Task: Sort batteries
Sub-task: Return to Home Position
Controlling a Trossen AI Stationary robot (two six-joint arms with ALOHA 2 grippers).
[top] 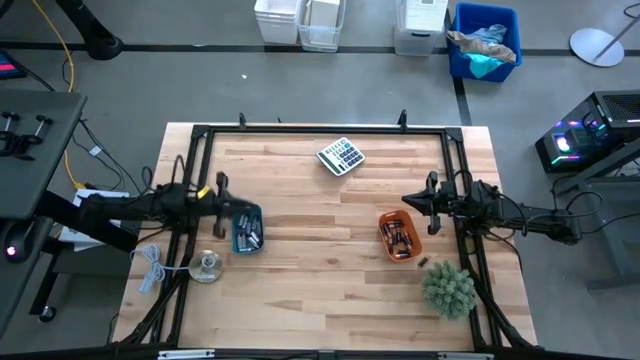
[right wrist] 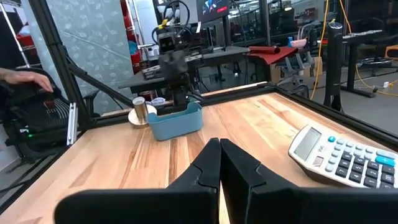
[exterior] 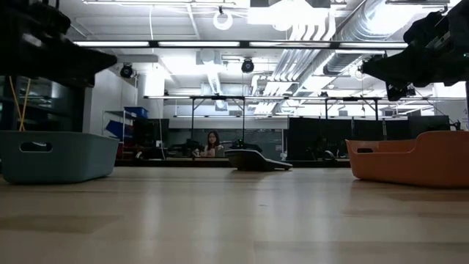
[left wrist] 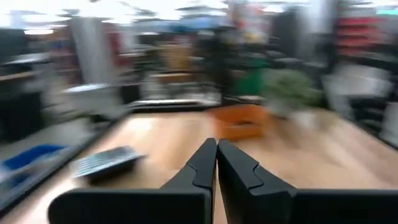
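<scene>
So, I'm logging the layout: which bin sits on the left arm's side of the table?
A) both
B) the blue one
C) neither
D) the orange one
B: the blue bin lies right by the left gripper, while the orange bin is across the table by the right gripper.

light: bright, ceiling lamps (exterior: 293, 18) | glare: overhead, low view | table (exterior: 234, 220): soft shadows
</scene>
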